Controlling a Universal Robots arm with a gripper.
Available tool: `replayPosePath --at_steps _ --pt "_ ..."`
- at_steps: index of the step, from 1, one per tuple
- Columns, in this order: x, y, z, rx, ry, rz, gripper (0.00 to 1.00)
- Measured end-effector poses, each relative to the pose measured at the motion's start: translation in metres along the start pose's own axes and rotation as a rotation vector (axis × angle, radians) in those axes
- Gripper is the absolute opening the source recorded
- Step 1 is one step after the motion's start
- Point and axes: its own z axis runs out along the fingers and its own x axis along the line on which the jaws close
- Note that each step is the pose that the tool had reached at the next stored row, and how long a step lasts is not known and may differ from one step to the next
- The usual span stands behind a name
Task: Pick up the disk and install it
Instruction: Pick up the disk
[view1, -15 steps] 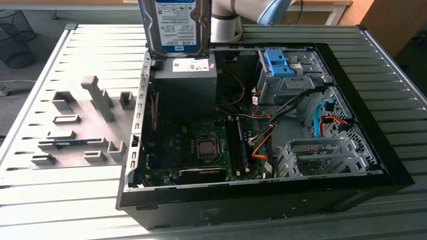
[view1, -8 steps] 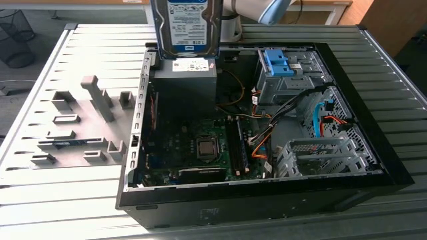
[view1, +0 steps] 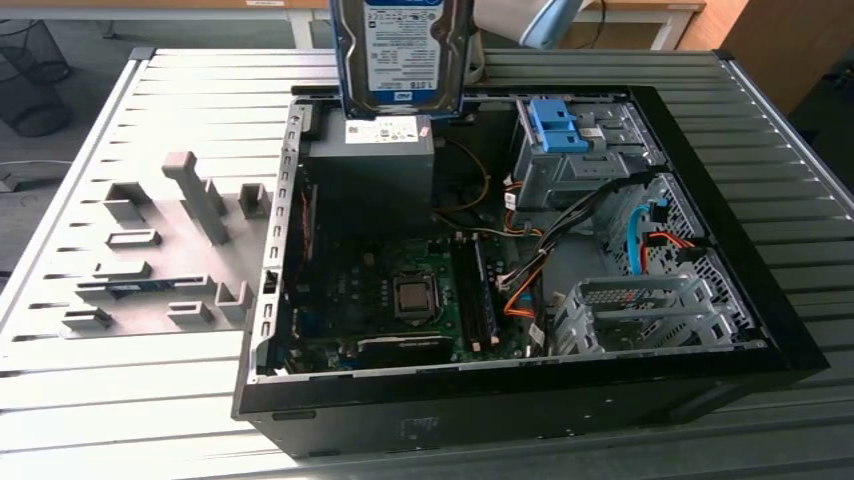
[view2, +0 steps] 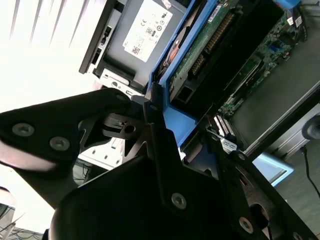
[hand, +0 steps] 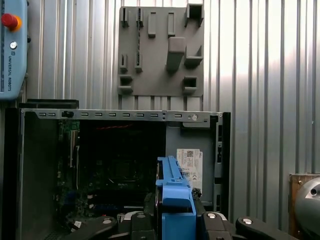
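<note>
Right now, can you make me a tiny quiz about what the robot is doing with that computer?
1. True or false: the disk already sits inside the computer case.
2. Pick one: what does the hand grip? A the disk, B a cup, C nothing.
3. Fill the gap: the plastic rail on the disk's edge is coloured ____.

Key: 1 false, it is held upright above the open case. 2 A. 3 blue.

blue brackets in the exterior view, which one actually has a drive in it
The one on the disk, upright above the computer case with its labelled face showing. The other light-blue bracket sits bare atop the drive cage inside.
</note>
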Motion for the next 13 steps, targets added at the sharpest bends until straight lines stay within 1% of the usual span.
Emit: replayPosePath --at_steps 7,13 --pt "0.0000 -0.0167 -0.0002 0.0000 0.0000 0.000 0.37" --pt "0.0000 -0.0279 -0.0004 0.0000 0.0000 0.000 0.37"
